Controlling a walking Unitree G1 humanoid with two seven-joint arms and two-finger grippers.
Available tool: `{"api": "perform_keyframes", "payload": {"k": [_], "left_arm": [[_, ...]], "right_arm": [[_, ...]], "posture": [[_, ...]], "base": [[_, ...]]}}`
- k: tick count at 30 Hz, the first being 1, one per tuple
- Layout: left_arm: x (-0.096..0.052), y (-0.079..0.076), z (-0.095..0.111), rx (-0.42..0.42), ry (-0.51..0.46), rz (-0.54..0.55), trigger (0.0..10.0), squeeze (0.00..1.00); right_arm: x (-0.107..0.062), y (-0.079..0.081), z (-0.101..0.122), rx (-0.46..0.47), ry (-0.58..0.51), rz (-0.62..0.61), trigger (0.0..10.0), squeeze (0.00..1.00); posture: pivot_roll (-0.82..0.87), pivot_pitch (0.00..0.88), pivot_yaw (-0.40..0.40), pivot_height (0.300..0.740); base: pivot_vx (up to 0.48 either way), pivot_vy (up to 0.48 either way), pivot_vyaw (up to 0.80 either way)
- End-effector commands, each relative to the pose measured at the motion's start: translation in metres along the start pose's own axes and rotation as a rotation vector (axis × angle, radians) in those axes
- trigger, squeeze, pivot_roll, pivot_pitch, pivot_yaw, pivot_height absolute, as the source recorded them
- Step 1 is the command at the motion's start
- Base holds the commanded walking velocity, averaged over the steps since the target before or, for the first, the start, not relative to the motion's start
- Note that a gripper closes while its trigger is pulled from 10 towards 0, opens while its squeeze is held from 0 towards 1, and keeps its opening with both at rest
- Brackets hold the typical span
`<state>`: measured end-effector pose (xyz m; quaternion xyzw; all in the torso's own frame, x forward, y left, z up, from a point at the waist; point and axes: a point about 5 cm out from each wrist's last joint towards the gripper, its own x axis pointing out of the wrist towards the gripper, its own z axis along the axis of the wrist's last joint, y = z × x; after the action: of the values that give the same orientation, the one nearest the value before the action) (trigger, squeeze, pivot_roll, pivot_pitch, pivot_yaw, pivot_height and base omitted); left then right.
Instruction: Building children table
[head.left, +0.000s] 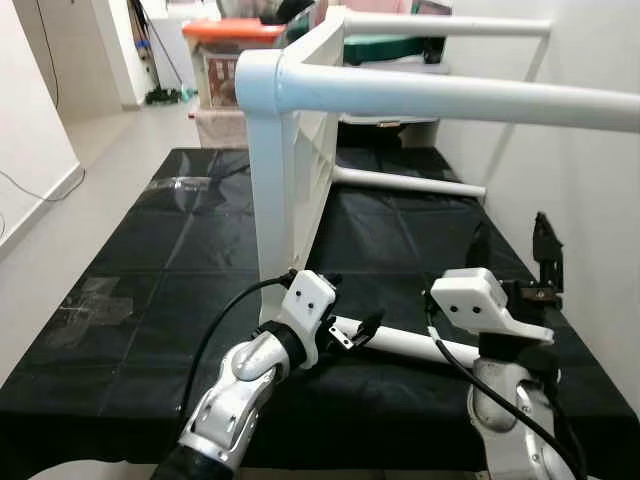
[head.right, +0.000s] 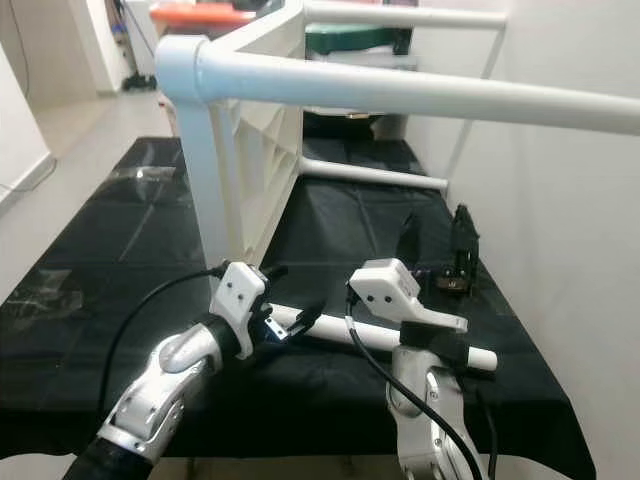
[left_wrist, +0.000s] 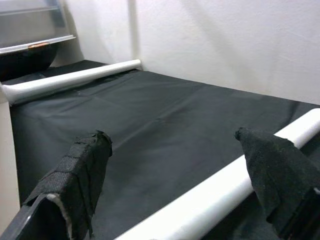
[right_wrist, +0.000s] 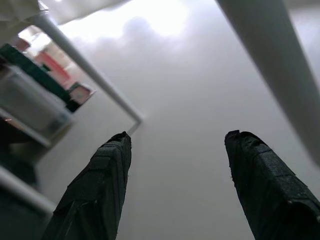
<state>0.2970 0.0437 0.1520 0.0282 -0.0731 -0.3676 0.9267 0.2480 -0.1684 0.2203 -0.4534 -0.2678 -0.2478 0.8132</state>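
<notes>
We see the left gripper (head.left: 352, 330) low over the black-covered worktop (head.left: 150, 300), its fingers (left_wrist: 82, 170) spread apart at the near end of a fitted white leg (head.left: 420, 346) that lies flat on the cloth. In the left wrist view the left-hand finger is over the bare cloth, clear of the leg, and the other overlaps the leg, but we cannot tell whether that one's pad touches the tube.

The leg runs from this gripper toward the right arm, passing just beneath the right wrist housing. The right gripper (head.left: 512, 262) is raised above it, pointing up and away toward the pale wall, with its fingers (right_wrist: 100, 190) wide apart and nothing between them.

Beyond the left gripper stands the white table frame (head.left: 290, 170), tipped on its side with a slatted panel upright on the worktop. One fitted leg (head.left: 450, 97) reaches out over both grippers toward the right, and another (head.left: 445, 25) does so farther back. Another fitted leg lies on the cloth well past the right gripper.
</notes>
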Motion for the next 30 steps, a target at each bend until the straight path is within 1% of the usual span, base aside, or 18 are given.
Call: {"api": "perform_keyframes", "payload": {"k": [1, 2, 4, 5, 8, 9, 10, 11, 13, 15, 19, 21, 22, 24, 25, 28, 29, 30], "left_arm": [[0.005, 0.003, -0.002, 0.008, 0.006, 0.019, 10.0, 0.00], [0.005, 0.003, -0.002, 0.008, 0.006, 0.019, 10.0, 0.00], [0.013, 0.006, -0.002, 0.008, 0.011, 0.041, 10.0, 0.00], [0.013, 0.006, -0.002, 0.008, 0.011, 0.041, 10.0, 0.00], [0.026, 0.007, 0.005, 0.005, -0.007, 0.039, 10.0, 0.00], [0.026, 0.007, 0.005, 0.005, -0.007, 0.039, 10.0, 0.00], [0.032, 0.006, 0.010, 0.016, -0.024, 0.026, 10.0, 0.00], [0.032, 0.006, 0.010, 0.016, -0.024, 0.026, 10.0, 0.00], [0.039, 0.005, 0.016, 0.022, -0.043, 0.019, 10.0, 0.00], [0.041, 0.005, 0.017, 0.023, -0.046, 0.019, 10.0, 0.00], [0.050, 0.013, 0.018, 0.014, -0.048, 0.063, 10.0, 0.00], [0.050, 0.013, 0.017, 0.015, -0.048, 0.066, 10.0, 0.00], [0.050, 0.013, 0.017, 0.015, -0.048, 0.068, 10.0, 0.00], [0.051, 0.014, 0.017, 0.014, -0.048, 0.069, 10.0, 0.00], [0.050, 0.013, 0.016, 0.016, -0.048, 0.069, 10.0, 0.00], [0.050, 0.013, 0.015, 0.020, -0.047, 0.069, 10.0, 0.00], [0.049, 0.014, 0.014, 0.021, -0.045, 0.069, 10.0, 0.00], [0.049, 0.014, 0.014, 0.022, -0.044, 0.070, 10.0, 0.00]], "right_arm": [[0.010, -0.007, -0.001, -0.069, -0.028, -0.043, 10.0, 0.00], [0.010, -0.007, -0.001, -0.069, -0.028, -0.043, 10.0, 0.00], [0.030, -0.017, 0.002, -0.167, -0.098, -0.129, 10.0, 0.00], [0.030, -0.017, 0.002, -0.167, -0.098, -0.129, 10.0, 0.00], [0.053, -0.029, 0.012, -0.267, -0.171, -0.241, 10.0, 0.00], [0.053, -0.029, 0.012, -0.267, -0.171, -0.241, 10.0, 0.00], [0.058, -0.031, 0.015, -0.290, -0.186, -0.264, 10.0, 0.00], [0.058, -0.031, 0.015, -0.290, -0.186, -0.264, 10.0, 0.00], [0.063, -0.034, 0.018, -0.324, -0.207, -0.299, 10.0, 0.00], [0.064, -0.035, 0.018, -0.333, -0.211, -0.307, 10.0, 0.00], [0.075, -0.037, 0.022, -0.409, -0.254, -0.370, 10.0, 0.00], [0.076, -0.037, 0.023, -0.413, -0.256, -0.376, 10.0, 0.00], [0.075, -0.036, 0.022, -0.407, -0.249, -0.368, 10.0, 0.81], [0.074, -0.035, 0.021, -0.403, -0.243, -0.362, 10.0, 0.81], [0.071, -0.033, 0.020, -0.400, -0.240, -0.354, 10.0, 1.00], [0.055, -0.026, 0.019, -0.401, -0.232, -0.341, 10.0, 1.00], [0.046, -0.022, 0.019, -0.405, -0.226, -0.327, 10.0, 0.00], [0.039, -0.019, 0.019, -0.408, -0.221, -0.318, 10.0, 0.00]], "posture": [[0.08, 0.075, -0.025, 0.740], [0.08, 0.075, -0.025, 0.740], [0.09, 0.103, -0.019, 0.740], [0.09, 0.103, -0.019, 0.740], [0.09, 0.124, -0.019, 0.740], [0.09, 0.124, -0.019, 0.740], [0.09, 0.132, -0.021, 0.740], [0.09, 0.132, -0.021, 0.740], [0.10, 0.137, -0.023, 0.740], [0.10, 0.137, -0.023, 0.740], [0.09, 0.146, -0.019, 0.740], [0.09, 0.148, -0.021, 0.740], [0.09, 0.148, -0.021, 0.740], [0.09, 0.148, -0.021, 0.740], [0.09, 0.147, -0.021, 0.740], [0.09, 0.147, -0.023, 0.740], [0.09, 0.144, -0.023, 0.740], [0.09, 0.144, -0.023, 0.740]], "base": [[0.000, 0.000, 0.00], [0.000, 0.000, 0.00], [0.000, 0.000, 0.00], [0.000, 0.000, 0.00], [0.000, 0.000, 0.00], [0.000, 0.000, 0.00], [0.000, 0.000, 0.00], [0.000, 0.000, 0.00], [0.000, 0.000, 0.00], [0.000, 0.000, 0.00], [0.000, 0.000, 0.00], [0.000, 0.000, 0.00], [0.000, 0.000, 0.00], [0.000, 0.000, 0.00], [0.000, 0.000, 0.00], [0.000, 0.000, 0.00], [0.000, 0.000, 0.00], [0.000, 0.000, 0.00]]}}
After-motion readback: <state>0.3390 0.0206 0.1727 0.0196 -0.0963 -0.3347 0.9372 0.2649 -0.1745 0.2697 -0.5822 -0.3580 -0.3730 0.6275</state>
